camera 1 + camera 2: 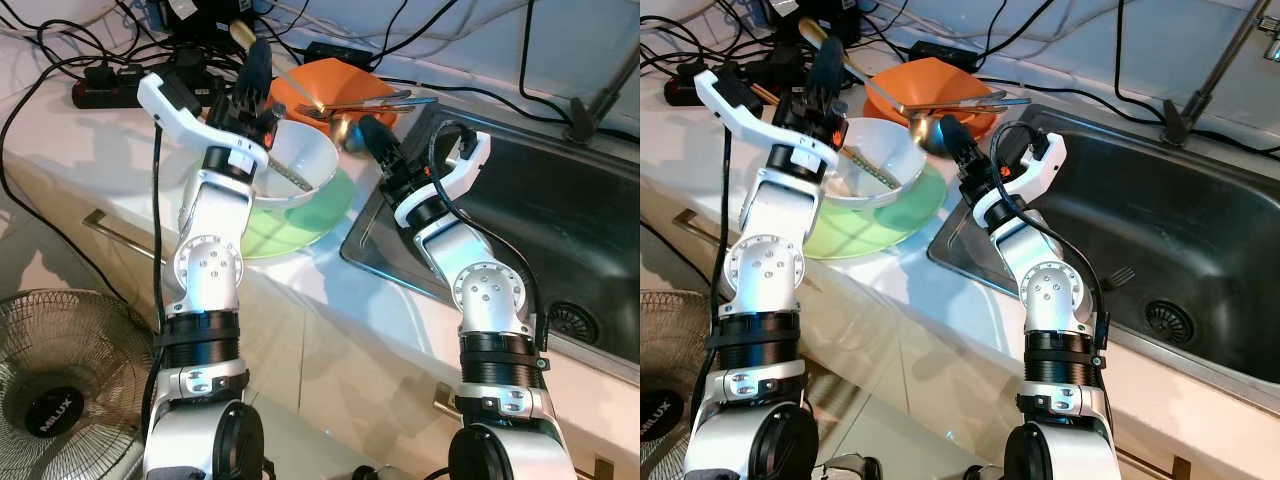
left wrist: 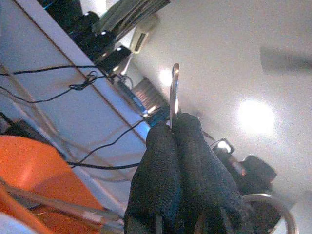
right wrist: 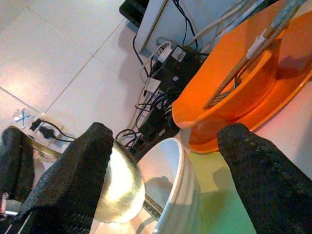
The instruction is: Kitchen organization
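Head view: my left gripper (image 1: 252, 62) lifts a ladle (image 1: 345, 128) over the white bowl (image 1: 300, 160) near the bench's sink edge. Left wrist: fingers (image 2: 168, 161) clamped on its handle. Right wrist: my right gripper (image 3: 163, 161) gapes empty. Next, probably stowing it.

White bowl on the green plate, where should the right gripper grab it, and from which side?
Probably the white bowl's thin rim on the sink side, from above, one finger inside and one outside. The bowl sits upright and open-topped on the green plate; the left gripper, shut on a utensil, crowds the opposite side, while the open right gripper is beside this one.
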### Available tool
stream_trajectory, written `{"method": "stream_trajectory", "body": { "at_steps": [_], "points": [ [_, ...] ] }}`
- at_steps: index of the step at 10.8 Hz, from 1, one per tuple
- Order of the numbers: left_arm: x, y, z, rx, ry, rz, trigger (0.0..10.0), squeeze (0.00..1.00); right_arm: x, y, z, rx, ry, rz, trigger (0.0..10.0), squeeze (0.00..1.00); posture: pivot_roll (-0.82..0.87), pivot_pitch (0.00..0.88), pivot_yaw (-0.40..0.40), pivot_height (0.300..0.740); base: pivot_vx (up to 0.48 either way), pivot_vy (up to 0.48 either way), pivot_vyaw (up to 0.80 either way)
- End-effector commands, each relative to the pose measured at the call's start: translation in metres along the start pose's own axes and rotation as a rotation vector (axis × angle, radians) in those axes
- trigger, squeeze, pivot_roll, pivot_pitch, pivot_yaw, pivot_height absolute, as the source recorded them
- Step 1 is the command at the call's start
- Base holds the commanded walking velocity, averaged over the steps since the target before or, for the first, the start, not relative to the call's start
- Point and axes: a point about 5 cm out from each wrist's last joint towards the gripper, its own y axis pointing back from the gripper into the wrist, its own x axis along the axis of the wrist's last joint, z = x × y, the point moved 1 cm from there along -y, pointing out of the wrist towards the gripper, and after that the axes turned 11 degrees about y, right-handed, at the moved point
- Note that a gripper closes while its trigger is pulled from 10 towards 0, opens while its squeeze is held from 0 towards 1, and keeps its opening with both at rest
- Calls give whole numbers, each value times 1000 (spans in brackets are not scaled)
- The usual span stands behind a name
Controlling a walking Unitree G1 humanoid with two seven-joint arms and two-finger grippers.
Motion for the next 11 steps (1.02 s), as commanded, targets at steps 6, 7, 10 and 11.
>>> {"method": "stream_trajectory", "body": {
  "at_steps": [6, 7, 10, 11],
  "points": [
    [-7, -8, 6, -29, 49, -7, 10000, 0, 9, 2, -20, 138, -128, 61, 10000, 0, 96, 100, -46, 740, 0, 0, 0],
    [-7, -9, 6, -29, 51, -4, 10000, 0, 9, 3, -23, 161, -125, 54, 10000, 0, 98, 101, -48, 740, 0, 0, 0],
    [-3, -14, 7, -39, 94, 35, 10000, 0, 1, 4, -32, 217, -104, 14, 10000, 0, 94, 97, -51, 740, 0, 0, 0],
    [-3, -15, 7, -42, 97, 41, 10000, 0, -2, 5, -33, 217, -103, 1, 10000, 0, 94, 97, -51, 740, 0, 0, 0]
  ]
}}
